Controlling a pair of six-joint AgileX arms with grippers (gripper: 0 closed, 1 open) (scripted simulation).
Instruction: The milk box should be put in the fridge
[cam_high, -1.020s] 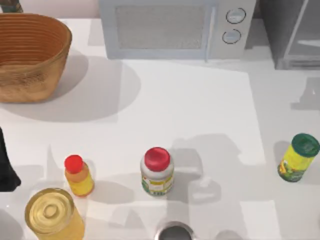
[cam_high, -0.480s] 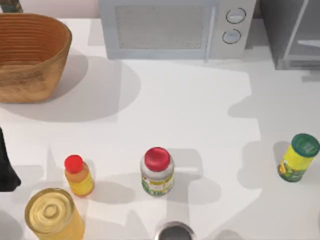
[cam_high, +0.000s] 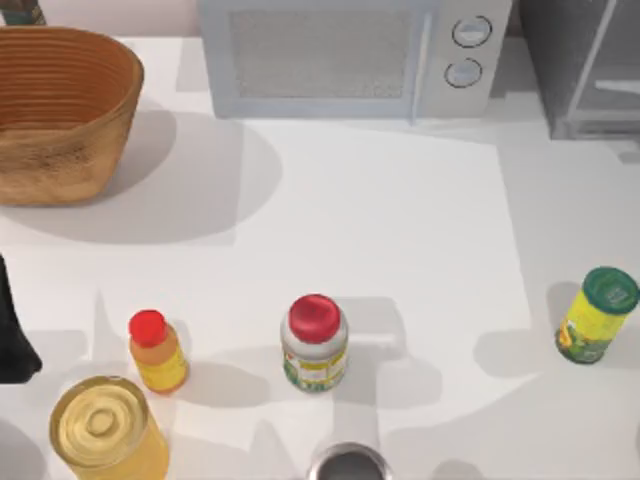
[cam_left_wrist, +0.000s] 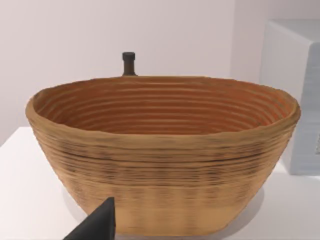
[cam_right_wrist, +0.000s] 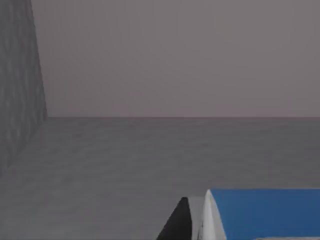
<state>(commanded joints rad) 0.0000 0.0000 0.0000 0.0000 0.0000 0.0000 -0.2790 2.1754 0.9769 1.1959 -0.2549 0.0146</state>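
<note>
Your right gripper's finger (cam_right_wrist: 176, 225) sits against the milk box (cam_right_wrist: 262, 212), seemingly gripping it, inside a grey-walled space, probably the fridge (cam_high: 585, 65). Your left arm (cam_high: 15, 330) waits by the table's left edge, facing the basket (cam_left_wrist: 162, 155).

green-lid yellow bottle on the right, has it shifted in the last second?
No. The green-lidded bottle stands in the same spot relative to the microwave; just the shadow beside it changed.

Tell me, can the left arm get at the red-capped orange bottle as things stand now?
Probably yes. In the top view the left arm sits at the table's left edge, and the red-capped orange bottle stands just beside it with bare table between them. The big yellow jar stands nearer the front, out of that path.
</note>
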